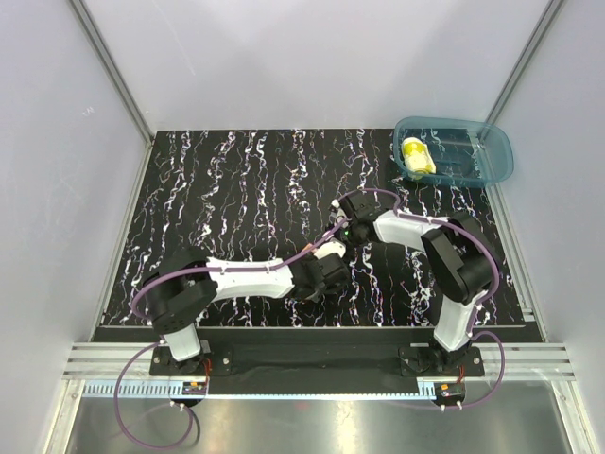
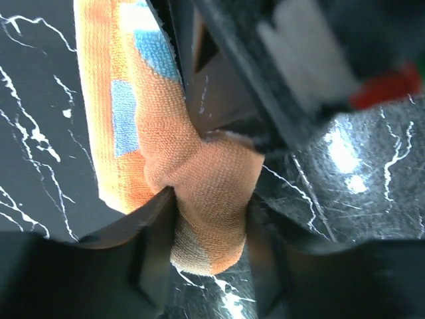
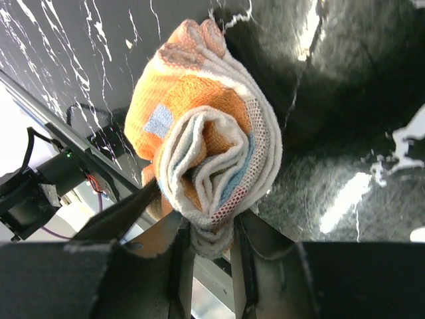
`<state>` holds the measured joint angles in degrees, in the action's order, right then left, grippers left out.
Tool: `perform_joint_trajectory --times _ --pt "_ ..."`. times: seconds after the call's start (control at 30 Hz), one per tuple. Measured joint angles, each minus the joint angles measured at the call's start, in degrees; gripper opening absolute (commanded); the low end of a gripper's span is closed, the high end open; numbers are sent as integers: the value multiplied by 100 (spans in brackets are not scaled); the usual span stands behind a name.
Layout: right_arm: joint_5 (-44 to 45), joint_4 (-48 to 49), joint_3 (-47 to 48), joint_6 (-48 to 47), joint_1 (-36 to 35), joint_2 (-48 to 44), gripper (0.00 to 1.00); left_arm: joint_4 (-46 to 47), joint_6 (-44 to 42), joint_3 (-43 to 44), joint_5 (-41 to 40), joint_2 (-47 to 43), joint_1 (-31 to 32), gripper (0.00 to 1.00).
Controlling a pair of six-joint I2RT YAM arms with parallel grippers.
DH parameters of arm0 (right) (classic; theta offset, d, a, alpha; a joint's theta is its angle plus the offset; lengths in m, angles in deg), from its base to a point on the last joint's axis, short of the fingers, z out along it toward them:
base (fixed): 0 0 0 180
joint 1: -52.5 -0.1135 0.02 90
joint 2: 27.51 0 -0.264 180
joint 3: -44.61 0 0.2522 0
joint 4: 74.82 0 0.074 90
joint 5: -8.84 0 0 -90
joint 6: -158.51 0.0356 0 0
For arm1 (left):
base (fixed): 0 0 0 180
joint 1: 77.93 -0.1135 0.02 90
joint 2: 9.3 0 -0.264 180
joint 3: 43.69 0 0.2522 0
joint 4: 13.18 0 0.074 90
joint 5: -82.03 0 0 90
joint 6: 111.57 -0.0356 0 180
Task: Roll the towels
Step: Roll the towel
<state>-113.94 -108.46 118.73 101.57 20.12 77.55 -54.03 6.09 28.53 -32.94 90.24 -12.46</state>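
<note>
The orange towel [image 2: 159, 133] with light-blue and white patches is rolled into a bundle; its coiled end shows in the right wrist view [image 3: 206, 146]. My left gripper [image 2: 209, 222] is closing on one end of it. My right gripper [image 3: 211, 242] is shut on the other, coiled end. In the top view the two grippers meet at the table's middle, left gripper [image 1: 326, 271] and right gripper [image 1: 346, 233], and hide the towel between them. The yellow towel [image 1: 417, 156] lies rolled in the teal bin [image 1: 492, 156].
The black marbled table [image 1: 236, 189] spreads left and back of the arms. The teal bin stands at the back right corner. Grey walls and metal rails close in the table, with a metal frame [image 1: 312, 359] along the near edge.
</note>
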Motion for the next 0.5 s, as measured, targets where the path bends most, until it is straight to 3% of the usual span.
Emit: perform_joint_trajectory --times 0.03,0.13,0.2,0.23,0.33,0.5 --pt "-15 0 35 -22 0 44 21 50 -44 -35 -46 -9 0 32" --pt "-46 -13 127 -74 0 144 27 149 -105 -87 -96 -35 -15 23" --pt "-57 -39 192 -122 2 188 35 219 -131 -125 -87 -55 -50 20" --pt "-46 -61 221 -144 2 197 46 258 -144 -144 -74 -63 -74 20" --pt "39 -232 321 -275 2 201 60 479 -210 -247 7 -122 -190 19" --pt "297 -741 756 -553 0 249 66 894 -354 -356 308 -173 -450 16"
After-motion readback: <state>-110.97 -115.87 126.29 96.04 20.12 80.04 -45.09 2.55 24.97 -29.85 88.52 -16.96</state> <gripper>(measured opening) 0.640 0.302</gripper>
